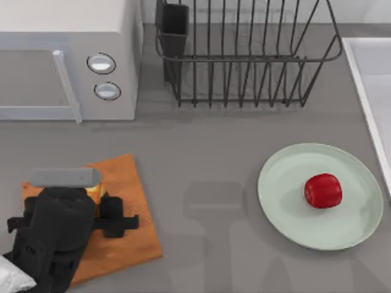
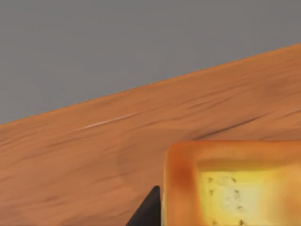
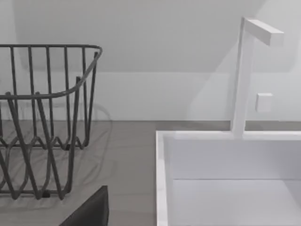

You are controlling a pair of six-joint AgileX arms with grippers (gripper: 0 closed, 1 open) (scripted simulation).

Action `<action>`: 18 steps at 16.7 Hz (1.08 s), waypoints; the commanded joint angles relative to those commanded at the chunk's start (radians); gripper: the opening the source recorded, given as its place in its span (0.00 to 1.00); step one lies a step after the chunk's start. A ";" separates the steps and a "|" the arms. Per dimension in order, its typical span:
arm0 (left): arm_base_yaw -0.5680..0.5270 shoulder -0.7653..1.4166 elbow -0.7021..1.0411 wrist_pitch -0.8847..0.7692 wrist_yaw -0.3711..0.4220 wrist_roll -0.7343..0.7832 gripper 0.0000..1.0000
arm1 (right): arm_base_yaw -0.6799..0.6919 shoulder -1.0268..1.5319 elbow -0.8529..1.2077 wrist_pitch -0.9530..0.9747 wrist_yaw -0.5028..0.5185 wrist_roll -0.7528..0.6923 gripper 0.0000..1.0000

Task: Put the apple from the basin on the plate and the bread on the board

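Note:
The red apple lies on the mint-green plate at the right of the table. At the left lies the wooden board, with my left gripper low over it. The toasted bread peeks out at the gripper's tip. In the left wrist view the bread sits right at the board, with a dark fingertip pressed to its side, so the gripper looks shut on it. The pale basin lies at the right edge. My right gripper hangs near the basin's rim.
A black wire dish rack stands at the back middle, and a white microwave at the back left. A white faucet rises behind the basin. Bare grey counter lies between the board and the plate.

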 joint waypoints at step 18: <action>-0.001 0.000 0.000 0.000 0.000 0.000 1.00 | 0.000 0.000 0.000 0.000 0.000 0.000 1.00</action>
